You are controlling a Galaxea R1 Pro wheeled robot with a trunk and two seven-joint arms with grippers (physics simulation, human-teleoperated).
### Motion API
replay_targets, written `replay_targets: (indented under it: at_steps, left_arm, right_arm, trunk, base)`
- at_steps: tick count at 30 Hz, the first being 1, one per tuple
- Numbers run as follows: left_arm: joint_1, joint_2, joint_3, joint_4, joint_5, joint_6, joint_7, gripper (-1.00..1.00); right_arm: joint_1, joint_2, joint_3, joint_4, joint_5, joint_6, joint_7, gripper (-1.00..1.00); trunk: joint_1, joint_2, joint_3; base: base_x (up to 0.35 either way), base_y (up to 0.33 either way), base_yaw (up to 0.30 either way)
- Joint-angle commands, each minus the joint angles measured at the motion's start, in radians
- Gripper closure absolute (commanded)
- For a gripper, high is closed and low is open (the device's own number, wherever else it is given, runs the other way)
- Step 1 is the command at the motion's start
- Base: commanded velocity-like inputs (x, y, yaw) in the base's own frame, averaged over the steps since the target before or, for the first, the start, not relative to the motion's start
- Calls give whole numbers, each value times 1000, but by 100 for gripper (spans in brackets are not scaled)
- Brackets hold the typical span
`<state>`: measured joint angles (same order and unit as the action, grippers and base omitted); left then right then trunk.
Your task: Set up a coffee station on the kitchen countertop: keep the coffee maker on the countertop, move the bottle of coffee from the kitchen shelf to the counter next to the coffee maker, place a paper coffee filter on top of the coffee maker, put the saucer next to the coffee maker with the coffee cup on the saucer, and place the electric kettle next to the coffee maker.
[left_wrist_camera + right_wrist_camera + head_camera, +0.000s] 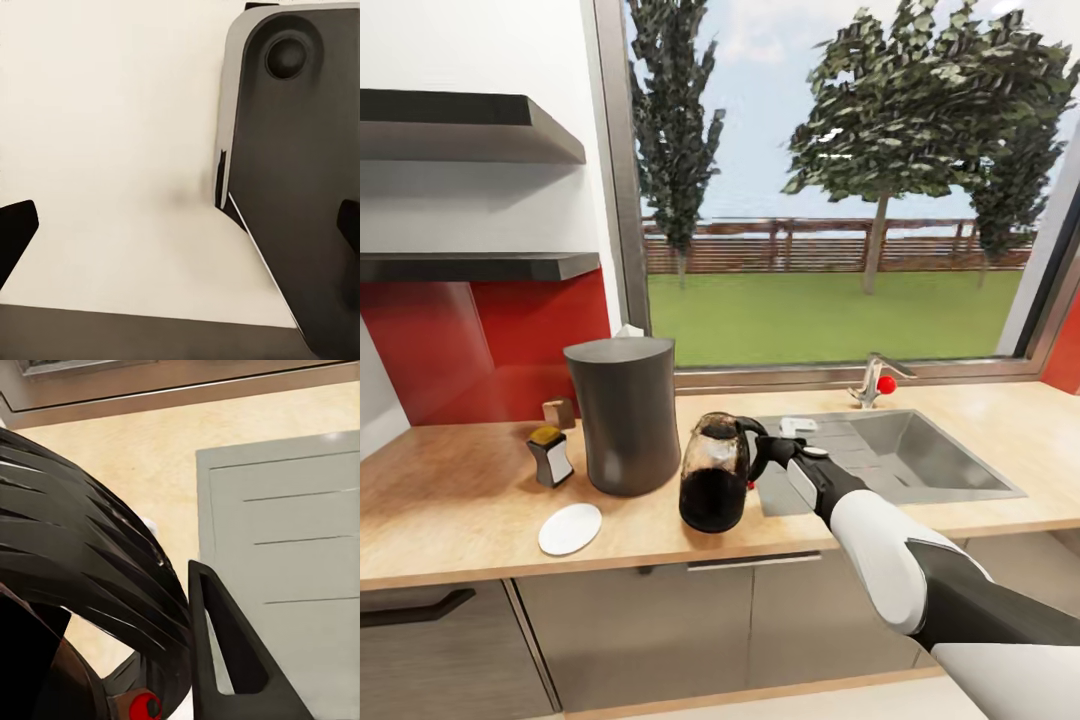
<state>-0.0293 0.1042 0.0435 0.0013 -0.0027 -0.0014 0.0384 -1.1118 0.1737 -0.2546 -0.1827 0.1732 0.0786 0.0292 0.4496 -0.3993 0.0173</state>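
The dark coffee maker (622, 415) stands on the kitchen countertop (450, 510), with a white tip of the paper coffee filter (628, 330) showing over its back rim. To its left is the bottle of coffee (550, 455), and the saucer (570, 528) lies bare in front. The electric kettle (715, 472) stands just right of the coffee maker. My right gripper (762, 455) is shut on its ribbed black handle (90, 570), one finger (225, 652) beside it. A small white item (797, 425) on the drainboard may be the coffee cup. My left gripper (180, 229) is open and holds nothing.
A steel sink (930, 455) with a faucet (872, 380) is set into the counter at the right. The thin kitchen shelf (480, 265) and a thicker shelf (460, 125) hang at the upper left. A small brown block (558, 410) stands behind the bottle.
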Motion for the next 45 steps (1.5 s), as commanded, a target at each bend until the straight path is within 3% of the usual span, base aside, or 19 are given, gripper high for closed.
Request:
replay_targets:
  at_steps: [1,8,11,16,19,27,32,41,45]
  left_arm:
    - [0,0,4,0,0,0,2,-100]
    - [0,-1,5,0,0,0,2,-100]
    - [0,-1,4,0,0,0,2,-100]
    - [0,0,4,1,0,1,2,-100]
    - [0,0,4,2,0,0,2,-100]
    - [2,0,4,2,0,1,2,-100]
    - [2,0,4,2,0,0,2,-100]
    - [2,2,5,2,0,0,2,-100]
    - [2,2,5,2,0,0,2,-100]
  right_arm:
    - [0,1,-12,-1,9,5,1,100]
    - [1,1,-12,26,9,1,1,100]
    - [1,1,-12,31,9,-41,1,100]
    - [1,1,-11,56,-84,-59,1,100]
    - [1,1,-11,57,-103,-59,1,100]
    - [1,1,-11,93,-106,-60,-5,100]
    - [1,1,-11,94,-106,-62,-63,100]
    - [1,1,-11,94,-105,-62,-69,100]
    - [1,1,-9,94,-104,-61,-133,100]
  trunk:
    - [1,-1,0]
    - [1,-1,0]
    - [1,-1,0]
    - [1,-1,0]
    - [1,-1,0]
    - [1,-1,0]
    - [1,-1,0]
    - [1,-1,0]
    - [1,-1,0]
  base:
    - [49,33,0]
    - [21,6,0]
    - [70,0,0]
    - [79,23,0]
    - [38,32,0]
    - [2,5,0]
    - [0,109,0]
    - [15,14,0]
    - [93,59,0]
